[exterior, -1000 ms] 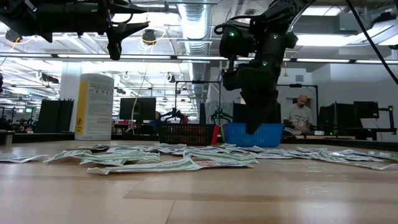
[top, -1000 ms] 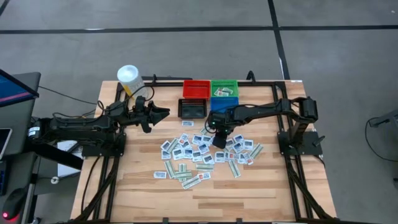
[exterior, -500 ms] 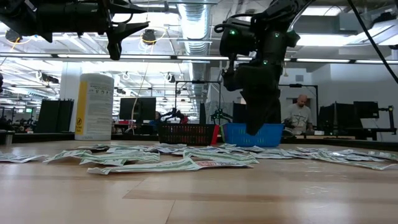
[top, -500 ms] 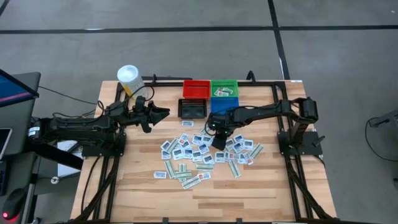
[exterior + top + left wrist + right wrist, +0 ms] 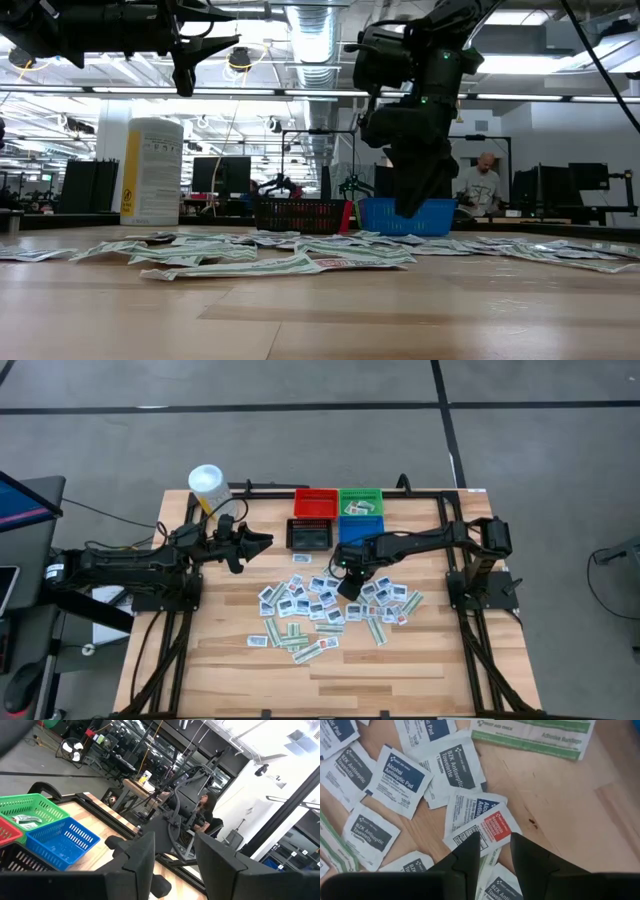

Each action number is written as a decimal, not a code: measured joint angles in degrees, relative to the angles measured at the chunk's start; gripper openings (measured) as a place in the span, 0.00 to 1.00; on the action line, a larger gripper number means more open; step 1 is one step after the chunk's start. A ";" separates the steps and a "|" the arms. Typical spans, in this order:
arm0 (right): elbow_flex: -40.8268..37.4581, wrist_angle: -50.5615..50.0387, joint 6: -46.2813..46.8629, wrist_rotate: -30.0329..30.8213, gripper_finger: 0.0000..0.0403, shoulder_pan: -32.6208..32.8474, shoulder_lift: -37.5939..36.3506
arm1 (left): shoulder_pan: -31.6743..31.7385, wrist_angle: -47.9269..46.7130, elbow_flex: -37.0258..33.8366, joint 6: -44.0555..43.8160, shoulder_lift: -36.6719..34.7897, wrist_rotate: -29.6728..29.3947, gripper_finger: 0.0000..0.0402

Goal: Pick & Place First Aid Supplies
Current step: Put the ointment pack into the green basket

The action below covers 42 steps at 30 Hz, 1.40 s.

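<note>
High view shows the packets scattered flat over the middle of the wooden table, in a loose heap near the four small bins: red bin, green bin, black bin and blue bin at the far side. A white tub stands at the far left corner.

The right gripper hangs low over the right part of the heap. In its wrist view its fingers stand slightly apart with nothing between them, pointed down at a white packet with a red patch that lies partly on top of a blue-printed one. An alcohol pad and a long green-white strip lie farther off.

The left gripper waits raised at the left, beyond the heap, its fingers apart and empty.

These packets look very light, thin and limp, with a smooth wrapper that will likely slide on the wood. Because they lie flat and overlap, a straight pinch may close on nothing or lift two at once. The best hold is probably at a raised edge or corner, such as where the red-patched packet rides over its neighbour, with the fingertips pressed to the table before closing. A few packets seem to lie in the green bin already; most are not yet sorted.
</note>
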 joint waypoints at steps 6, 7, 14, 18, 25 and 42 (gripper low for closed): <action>0.00 -0.12 2.14 -0.05 0.26 0.28 0.00 | 0.01 0.00 0.00 0.00 -0.02 0.00 0.35; 0.00 -0.14 2.39 -0.03 0.26 0.26 0.00 | -0.01 0.00 0.00 -0.02 -0.02 0.00 0.35; -0.02 -0.56 2.51 1.29 0.27 0.26 0.00 | 0.01 0.00 0.00 -0.02 -0.02 0.00 0.35; -0.02 -0.55 2.11 1.62 0.35 0.26 0.00 | 0.01 0.01 0.00 -0.02 -0.02 0.00 0.35; -0.02 -1.32 2.36 1.71 0.57 0.25 0.00 | -0.01 0.02 0.00 -0.02 -0.02 0.00 0.35; -7.20 10.23 5.55 2.92 0.47 -0.05 0.00 | 0.01 0.02 0.00 -0.02 -0.02 -0.02 0.35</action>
